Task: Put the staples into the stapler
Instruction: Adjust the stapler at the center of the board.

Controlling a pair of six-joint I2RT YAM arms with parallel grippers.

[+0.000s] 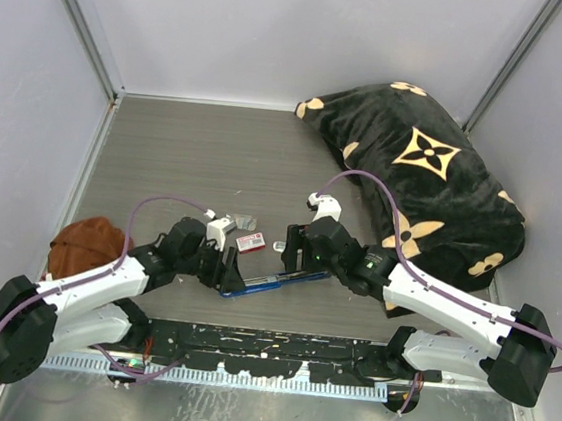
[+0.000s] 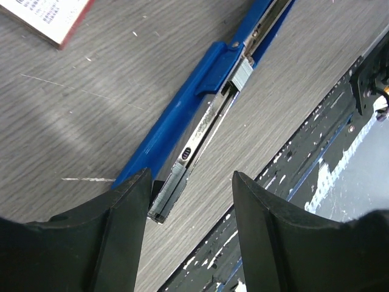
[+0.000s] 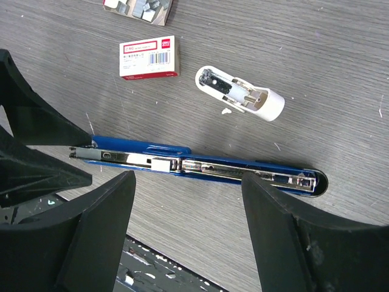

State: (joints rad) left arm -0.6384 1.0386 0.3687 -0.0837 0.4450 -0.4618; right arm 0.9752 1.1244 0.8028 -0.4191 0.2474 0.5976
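The blue stapler lies swung open flat on the table, its silver channel facing up. A grey ridged block, the staples, sits partway along the channel, well back from its near end in the left wrist view. My left gripper hangs open over that end, which lies close to the left finger and well apart from the other. My right gripper is open too, just on the near side of the stapler's middle, with the stapler across the gap between its fingers. A small box with grey staples pictured on it lies farther back.
A red-and-white box and a small white oblong piece lie just beyond the stapler. A black patterned cushion fills the back right, and a brown object sits at the left wall. A black rail runs along the near edge.
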